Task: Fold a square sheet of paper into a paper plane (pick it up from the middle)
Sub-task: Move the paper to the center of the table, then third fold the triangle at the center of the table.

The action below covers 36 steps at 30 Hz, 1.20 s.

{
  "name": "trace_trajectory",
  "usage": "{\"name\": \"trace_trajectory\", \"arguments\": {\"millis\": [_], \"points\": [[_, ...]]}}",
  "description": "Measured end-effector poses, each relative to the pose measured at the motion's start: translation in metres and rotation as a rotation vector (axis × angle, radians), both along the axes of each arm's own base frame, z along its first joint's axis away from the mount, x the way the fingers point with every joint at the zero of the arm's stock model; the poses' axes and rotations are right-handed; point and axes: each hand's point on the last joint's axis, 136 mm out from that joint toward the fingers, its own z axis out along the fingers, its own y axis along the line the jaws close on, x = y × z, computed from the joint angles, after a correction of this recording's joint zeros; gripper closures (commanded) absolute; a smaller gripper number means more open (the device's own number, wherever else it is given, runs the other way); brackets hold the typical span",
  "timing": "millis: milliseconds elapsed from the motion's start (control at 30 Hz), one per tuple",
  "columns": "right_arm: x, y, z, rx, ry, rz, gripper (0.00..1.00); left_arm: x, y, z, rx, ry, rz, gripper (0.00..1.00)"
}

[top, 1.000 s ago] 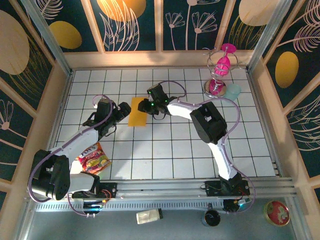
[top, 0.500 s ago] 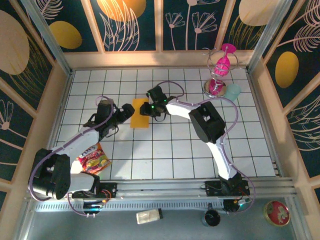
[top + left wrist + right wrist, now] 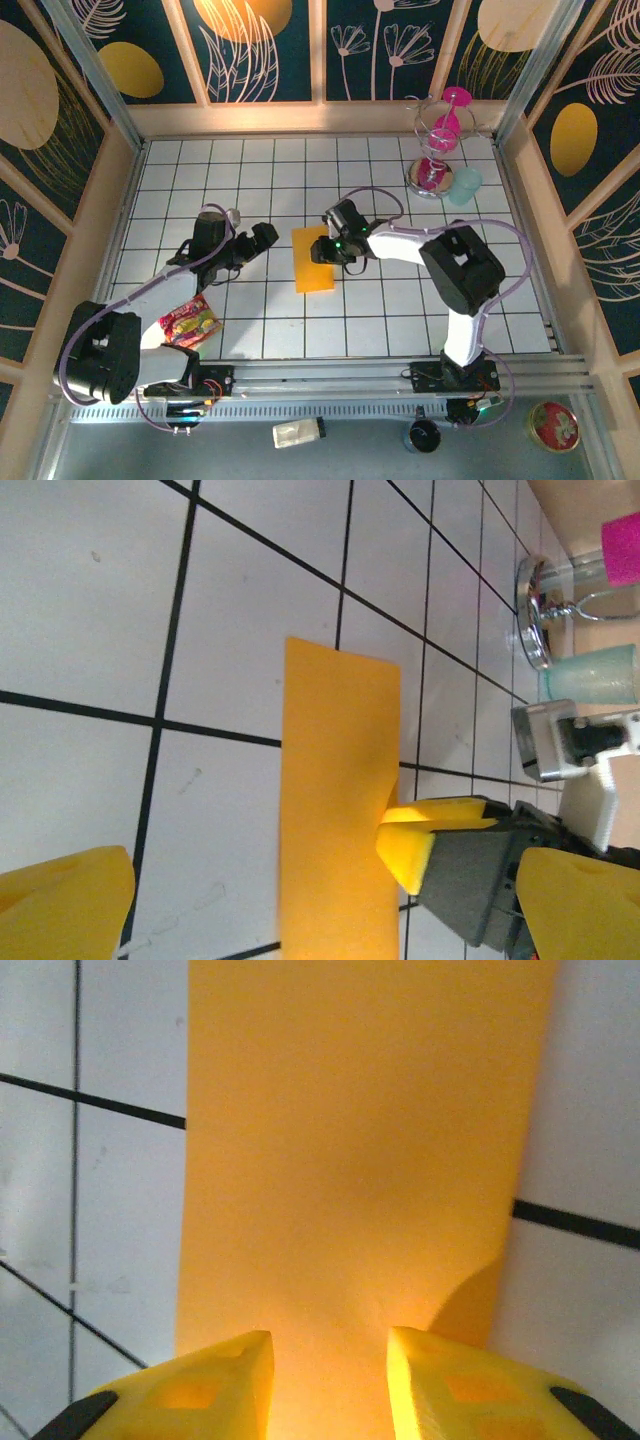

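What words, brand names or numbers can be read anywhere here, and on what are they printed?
No text is legible enough to quote.
Snack packet: it carries printing, but it is too small and blurred to read.
Round red tin: there is a pale design on the lid, too small to tell whether it is lettering.
Folded orange-yellow paper: plain, with no writing in any view.

Square sheet of paper is plain orange-yellow, no print. Surface is white tile with a black grid. Right gripper and left gripper both have yellow pads. Snack packet is red and yellow, goblet hot pink, walls dark teal with white leaf outlines and golden blobs.
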Motion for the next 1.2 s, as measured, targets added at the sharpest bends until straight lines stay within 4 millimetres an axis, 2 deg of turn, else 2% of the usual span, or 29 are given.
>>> {"name": "trace_trajectory", "arguments": {"millis": [200,267,400,567,733,900,1067,1200], "points": [[0.014,-0.005,0.053,0.148,-0.077,-0.199,0.63,-0.021,-0.011,-0.010,-0.033,0.018,-0.040,0.09],[0.015,-0.004,0.060,0.179,-0.083,-0.227,0.61,-0.030,-0.018,-0.016,-0.028,0.034,-0.065,0.09],[0.008,-0.005,0.051,0.182,-0.051,-0.256,0.60,-0.044,-0.033,-0.022,-0.026,0.057,-0.111,0.11],[0.007,-0.002,0.043,0.187,-0.021,-0.274,0.64,-0.049,-0.044,-0.024,-0.045,0.059,-0.129,0.19],[0.006,-0.002,0.020,0.164,0.027,-0.283,0.69,-0.049,-0.052,-0.032,-0.064,0.084,-0.128,0.32],[0.004,-0.005,-0.006,0.136,0.087,-0.284,0.69,-0.053,-0.059,-0.039,-0.081,0.126,-0.126,0.43],[0.008,-0.004,-0.012,0.144,0.109,-0.286,0.69,-0.055,-0.061,-0.048,-0.101,0.161,-0.114,0.54],[0.009,-0.005,-0.012,0.158,0.129,-0.300,0.69,-0.063,-0.062,-0.061,-0.109,0.222,-0.114,0.59]]}}
